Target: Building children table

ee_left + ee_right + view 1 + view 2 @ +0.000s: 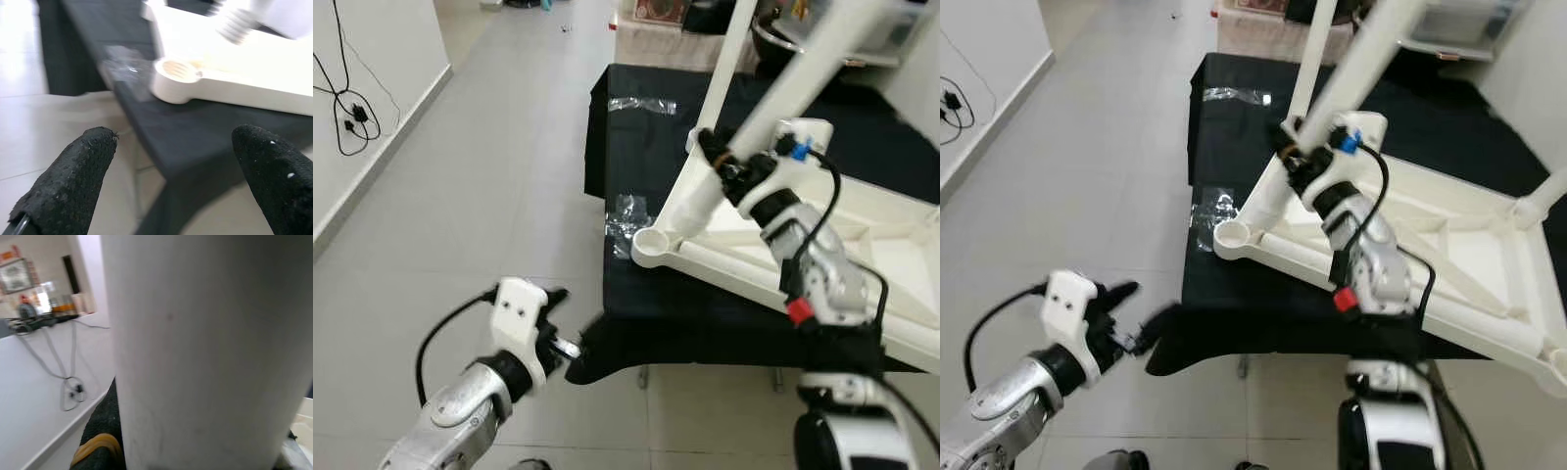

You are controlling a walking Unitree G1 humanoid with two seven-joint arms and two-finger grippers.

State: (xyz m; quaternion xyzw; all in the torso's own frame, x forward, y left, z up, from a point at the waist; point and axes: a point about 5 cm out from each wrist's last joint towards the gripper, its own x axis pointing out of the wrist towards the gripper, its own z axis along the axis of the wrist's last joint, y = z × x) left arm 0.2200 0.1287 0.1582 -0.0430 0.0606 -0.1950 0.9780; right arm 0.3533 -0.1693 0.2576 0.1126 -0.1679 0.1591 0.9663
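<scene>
No readable writing is seen anywhere. The white table frame is lying upside down on the black-draped surface, centre-right of the frame. A white leg is gripped by the right gripper near the frame's corner. The left gripper is held wide open and empty, lower left.

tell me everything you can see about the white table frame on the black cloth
The white table frame lies upside down on the black cloth, looking like smooth painted wood or plastic. An empty round socket sits at its near corner. Long white legs rise from it, and the right hand is shut around a separate, loose one.
</scene>
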